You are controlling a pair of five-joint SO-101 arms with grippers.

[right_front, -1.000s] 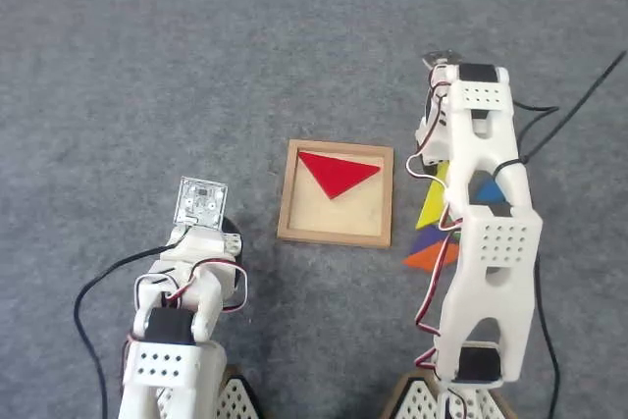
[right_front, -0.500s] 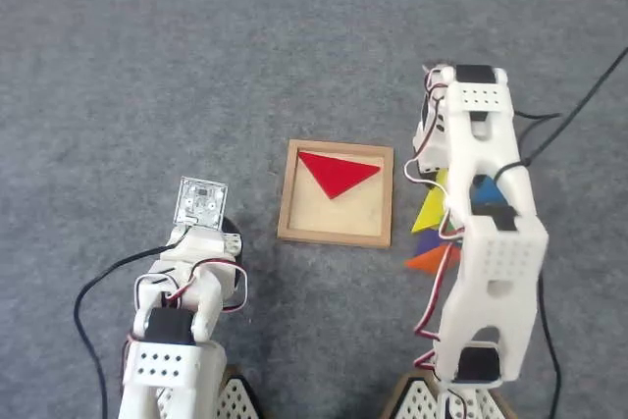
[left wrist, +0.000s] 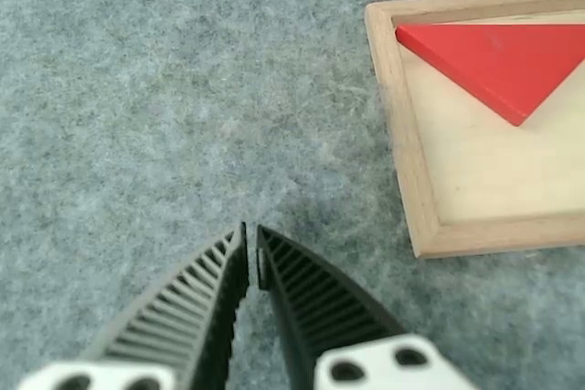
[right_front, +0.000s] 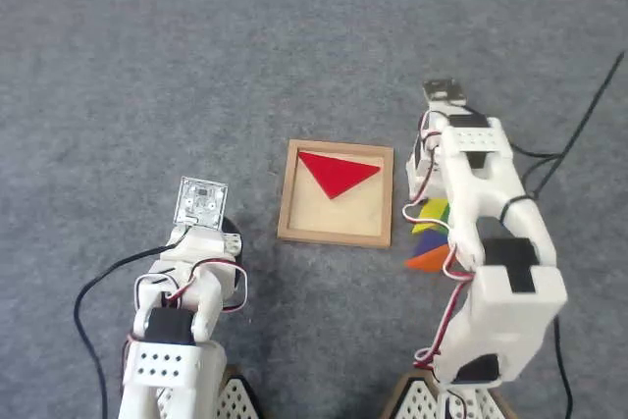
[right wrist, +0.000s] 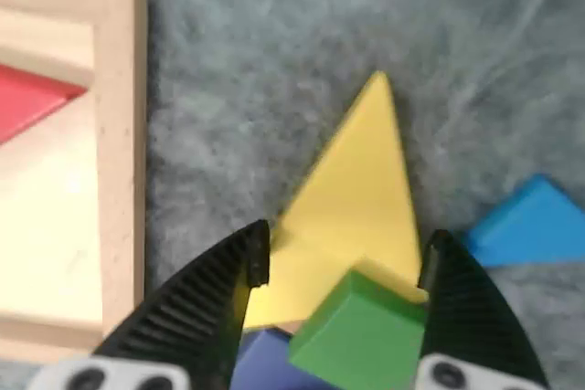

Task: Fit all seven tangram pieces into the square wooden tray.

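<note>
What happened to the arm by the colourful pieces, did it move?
Yes. The right arm drew back toward its base, its wrist now level with the wooden tray's far rim.
</note>
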